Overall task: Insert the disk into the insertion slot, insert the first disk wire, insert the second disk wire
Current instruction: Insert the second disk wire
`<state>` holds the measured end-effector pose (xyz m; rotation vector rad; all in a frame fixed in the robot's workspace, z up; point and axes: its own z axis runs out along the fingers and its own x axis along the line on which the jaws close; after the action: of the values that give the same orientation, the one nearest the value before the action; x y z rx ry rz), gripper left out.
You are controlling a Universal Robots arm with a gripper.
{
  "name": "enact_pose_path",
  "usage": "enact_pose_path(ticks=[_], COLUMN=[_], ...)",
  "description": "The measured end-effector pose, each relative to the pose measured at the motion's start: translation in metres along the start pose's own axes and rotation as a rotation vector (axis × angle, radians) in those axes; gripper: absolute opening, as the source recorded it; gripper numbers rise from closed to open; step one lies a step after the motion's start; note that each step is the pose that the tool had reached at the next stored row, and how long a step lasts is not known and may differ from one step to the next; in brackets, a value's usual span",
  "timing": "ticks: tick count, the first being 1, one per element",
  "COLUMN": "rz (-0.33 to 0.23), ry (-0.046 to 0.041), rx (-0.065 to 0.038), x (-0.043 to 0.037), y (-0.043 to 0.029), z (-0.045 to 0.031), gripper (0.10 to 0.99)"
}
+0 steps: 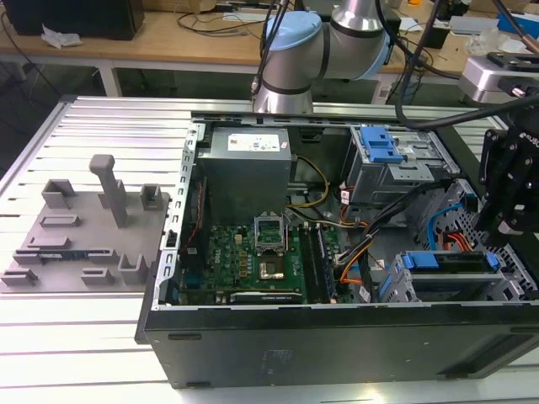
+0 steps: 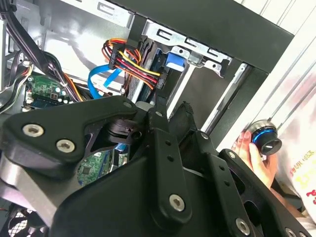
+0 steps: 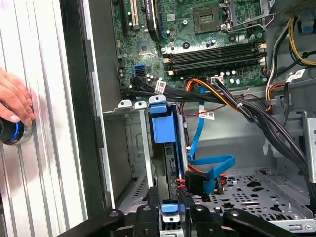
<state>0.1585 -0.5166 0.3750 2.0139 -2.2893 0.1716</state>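
The silver hard drive in its bright blue plastic carrier (image 3: 162, 129) sits in the perforated grey sheet-metal drive cage (image 3: 131, 148). The black gripper (image 3: 169, 208) hangs close to the cage, at the carrier's end; I cannot tell whether it is clamped. A blue flat cable (image 3: 210, 165) and black wire bundles (image 3: 256, 118) crowd beside the cage.

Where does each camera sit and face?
Exterior view: off the arm, looking down into the open computer case; the arm shows beyond it.
First wrist view: on the arm, facing into the case at the disk; the gripper shows.
Second wrist view: on the arm, looking past the gripper at cables.
Both wrist views share a person's hand.
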Motion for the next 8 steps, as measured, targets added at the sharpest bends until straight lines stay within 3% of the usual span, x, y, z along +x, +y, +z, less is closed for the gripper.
enact_pose_path(ticks=[8], rz=[0.000], ry=[0.0001], rx=[0.000], x=[0.0002], y=[0.0015], z=[0.0000], gripper=[0.302])
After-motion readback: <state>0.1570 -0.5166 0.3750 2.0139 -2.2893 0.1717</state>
